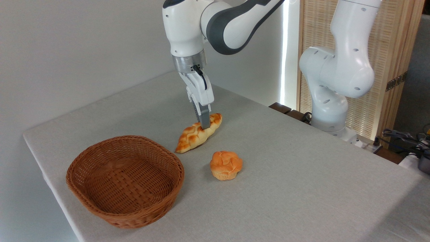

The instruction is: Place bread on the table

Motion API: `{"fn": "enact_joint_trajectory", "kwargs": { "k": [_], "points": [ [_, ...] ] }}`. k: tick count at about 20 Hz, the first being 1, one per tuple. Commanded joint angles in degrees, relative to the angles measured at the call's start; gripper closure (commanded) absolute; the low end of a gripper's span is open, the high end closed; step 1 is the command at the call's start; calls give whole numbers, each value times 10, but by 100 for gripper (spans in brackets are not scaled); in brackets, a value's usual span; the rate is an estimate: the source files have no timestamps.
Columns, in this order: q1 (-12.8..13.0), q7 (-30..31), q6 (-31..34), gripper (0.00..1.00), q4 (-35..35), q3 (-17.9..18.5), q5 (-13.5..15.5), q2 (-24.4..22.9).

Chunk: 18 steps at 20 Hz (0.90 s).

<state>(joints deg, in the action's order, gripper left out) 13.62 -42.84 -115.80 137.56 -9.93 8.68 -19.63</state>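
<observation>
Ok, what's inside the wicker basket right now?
Nothing that shows. The basket has a bare woven bottom, though its near wall hides a strip of the floor. The braided bread lies on the table beside it, with the gripper at it, and the muffin sits nearby.

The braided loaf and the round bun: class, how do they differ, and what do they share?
The braided loaf is long with pointed ends; the round bun is squat and muffin-shaped. The gripper has its jaws at the loaf's upper end; nothing touches the bun. The loaf lies nearer the basket. Both are golden-orange and rest on the table.
</observation>
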Motion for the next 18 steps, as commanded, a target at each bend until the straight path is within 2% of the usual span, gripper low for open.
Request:
{"fn": "enact_joint_trajectory", "kwargs": {
  "k": [1, 5, 7, 10, 14, 16, 18],
  "points": [
    [8, -11, -2, 0, -29, 11, -21, 4],
    [8, -6, 2, 0, -41, 11, -24, 10],
    [8, -8, 6, 0, -72, 11, -25, 20],
    [2, -3, 52, 0, -158, 12, -26, 54],
    [-8, 32, 175, 0, -335, 62, -26, 129],
    [-34, 33, 212, 0, -404, 69, -25, 159],
    [-62, 33, 230, 0, -440, 69, -25, 171]
  ]
}}
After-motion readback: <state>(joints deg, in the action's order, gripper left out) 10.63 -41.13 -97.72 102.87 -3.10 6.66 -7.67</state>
